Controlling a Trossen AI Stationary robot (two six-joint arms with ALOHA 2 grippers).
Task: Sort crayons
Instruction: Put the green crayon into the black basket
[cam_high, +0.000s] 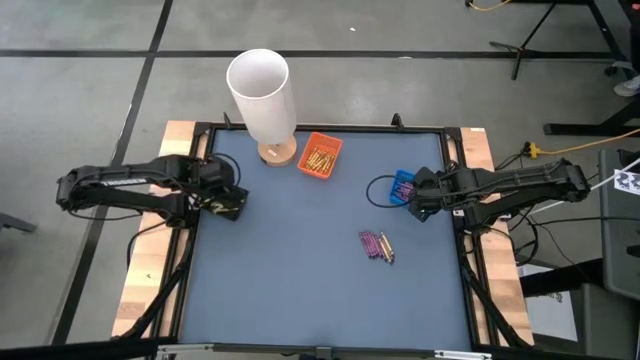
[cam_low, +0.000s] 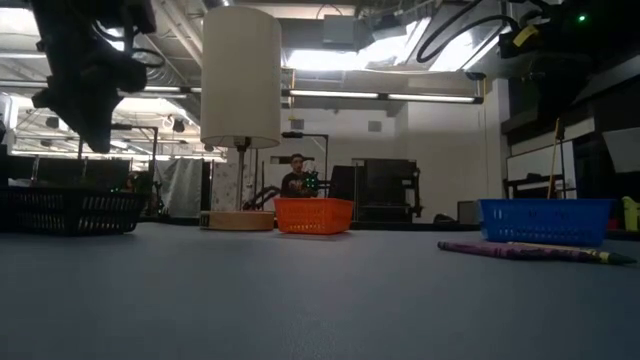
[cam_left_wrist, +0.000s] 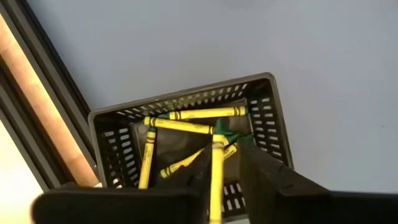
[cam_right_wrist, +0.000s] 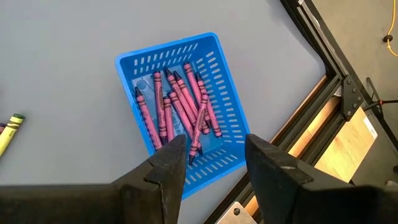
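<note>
Yellow crayons (cam_left_wrist: 180, 124) lie in a black basket (cam_left_wrist: 267, 118) at the table's left edge. My left gripper (cam_left_wrist: 224, 152) hangs over it, pointing down, open, with one yellow crayon (cam_left_wrist: 216, 177) between its fingers. Purple crayons (cam_right_wrist: 180, 106) lie in a blue basket (cam_right_wrist: 224, 56) at the table's right. My right gripper (cam_right_wrist: 217, 142) hangs open above that basket with nothing between its fingers. A small heap of loose crayons (cam_high: 377, 245) lies on the mat right of centre. More crayons fill an orange basket (cam_high: 320, 155) at the far side. My left gripper has the yellow crayon lying along its fingers, close against one finger (cam_left_wrist: 200, 171), with its far end (cam_left_wrist: 217, 140) down in the black basket. The gap is wider than the crayon. I cannot tell whether the fingers touch it.
A tall white cylinder (cam_high: 262, 95) on a round wooden base (cam_high: 277, 152) stands at the far edge, left of the orange basket. Black frame rails and wooden boards (cam_high: 150, 270) run along the table's sides. The blue mat's (cam_high: 300, 270) middle and near part hold nothing but the loose crayons.
</note>
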